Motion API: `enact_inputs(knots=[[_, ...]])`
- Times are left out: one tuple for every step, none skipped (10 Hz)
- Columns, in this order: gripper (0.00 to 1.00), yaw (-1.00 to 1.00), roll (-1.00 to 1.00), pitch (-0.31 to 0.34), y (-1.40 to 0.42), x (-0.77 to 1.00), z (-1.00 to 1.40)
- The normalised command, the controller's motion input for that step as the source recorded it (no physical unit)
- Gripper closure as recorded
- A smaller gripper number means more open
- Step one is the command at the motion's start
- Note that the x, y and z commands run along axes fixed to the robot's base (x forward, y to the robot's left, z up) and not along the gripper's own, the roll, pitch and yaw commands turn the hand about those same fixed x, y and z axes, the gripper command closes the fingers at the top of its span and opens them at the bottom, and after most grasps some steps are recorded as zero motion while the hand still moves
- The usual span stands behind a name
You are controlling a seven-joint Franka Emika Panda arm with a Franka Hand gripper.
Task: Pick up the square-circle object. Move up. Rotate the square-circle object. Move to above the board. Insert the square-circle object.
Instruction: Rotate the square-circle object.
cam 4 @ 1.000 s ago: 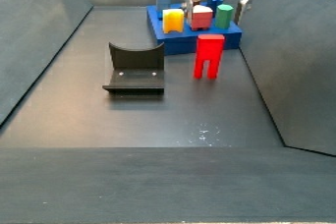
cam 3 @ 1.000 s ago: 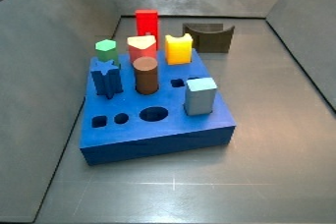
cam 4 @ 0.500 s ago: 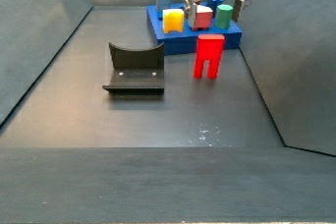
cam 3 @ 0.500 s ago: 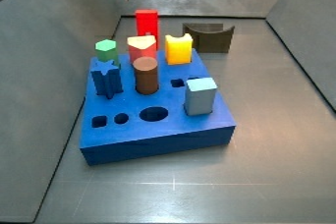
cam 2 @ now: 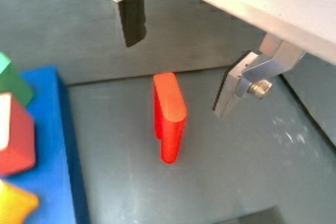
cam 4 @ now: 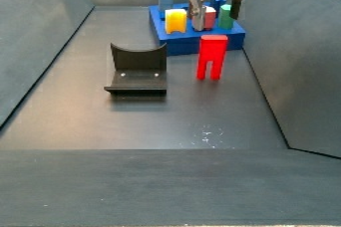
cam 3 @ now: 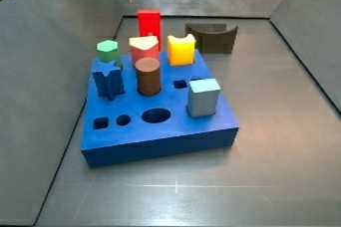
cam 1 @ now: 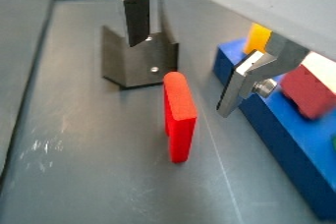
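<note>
Gripper (cam 2: 178, 49): wide open, empty, high above upright square-circle object (cam 2: 168, 117). Turn further to line fingers (cam 2: 130, 17) up with its flat sides, then descend straight, close squarely; avoid board (cam 1: 292, 144).

Both wrist views look steeply down past the gripper (cam 1: 184, 56) at close range; both side views face each other, sharing the board (cam 3: 160, 131) and floor.

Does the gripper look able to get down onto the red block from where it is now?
Probably yes. The gripper hangs open above the square-circle object, jaws apart on either side, nothing between them and the block.
</note>
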Motion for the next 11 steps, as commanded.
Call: enact_inputs(knots=[[0.00,1.00,0.00,0.005,-0.01,0.01,-0.02],[0.00,1.00,0.00,0.005,-0.01,0.01,-0.02],[0.00,1.00,0.00,0.005,-0.01,0.01,-0.02],[0.00,1.00,0.00,0.006,-0.01,0.01,-0.02],[0.00,1.00,0.00,0.006,-0.01,0.01,-0.02],[0.00,1.00,0.00,0.006,-0.01,0.01,-0.02],[0.00,1.00,0.00,0.006,-0.01,0.01,-0.02],[0.00,1.00,0.00,0.006,-0.01,0.01,-0.02],[0.00,1.00,0.00,0.007,-0.01,0.01,-0.02],[0.00,1.00,0.00,0.007,-0.01,0.01,-0.02],[0.00,1.00,0.00,0.007,-0.01,0.01,-0.02]])
